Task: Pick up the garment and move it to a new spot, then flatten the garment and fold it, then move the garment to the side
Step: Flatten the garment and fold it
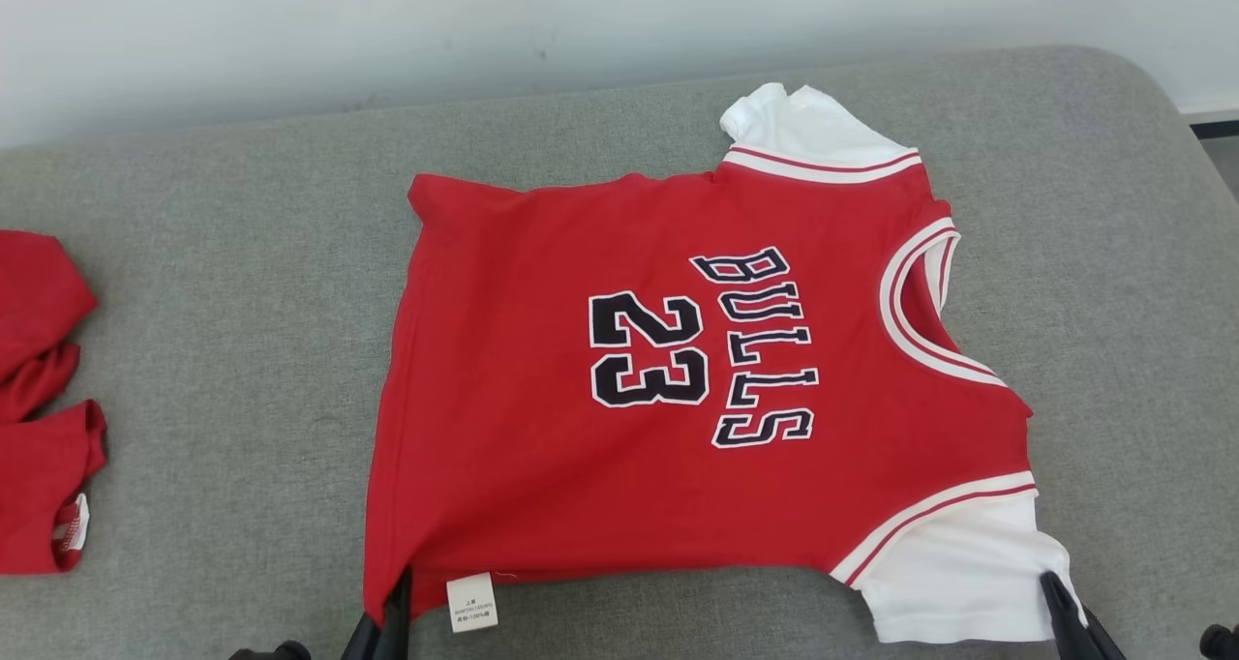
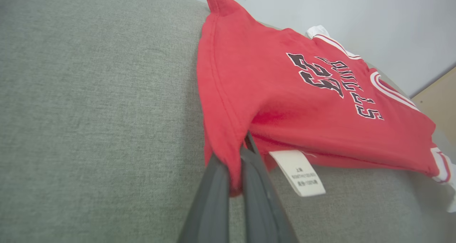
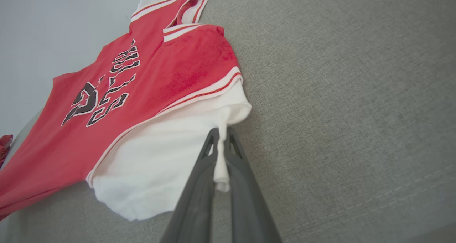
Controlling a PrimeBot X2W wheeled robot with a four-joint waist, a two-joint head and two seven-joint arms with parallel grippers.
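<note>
Garment [image 1: 678,370]: red jersey with white sleeves, "BULLS 23" face up, spread flat across the middle of the grey cushion [image 1: 242,302], neckline toward its right edge. My left gripper [image 1: 395,602]: pressed together, pinching the red hem corner at the near edge, beside the white label [image 1: 471,602]. My right gripper [image 1: 1055,592]: pressed together, pinching the near white sleeve. Second red cloth [image 1: 39,399]: bunched at the cushion's left edge.

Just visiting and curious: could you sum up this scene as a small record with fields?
Garment: red jersey, spread flat, print up
Left gripper: shut on the jersey's near hem corner
Right gripper: shut on near white sleeve
Surface: grey fabric pad
Also: second red garment, far left
</note>
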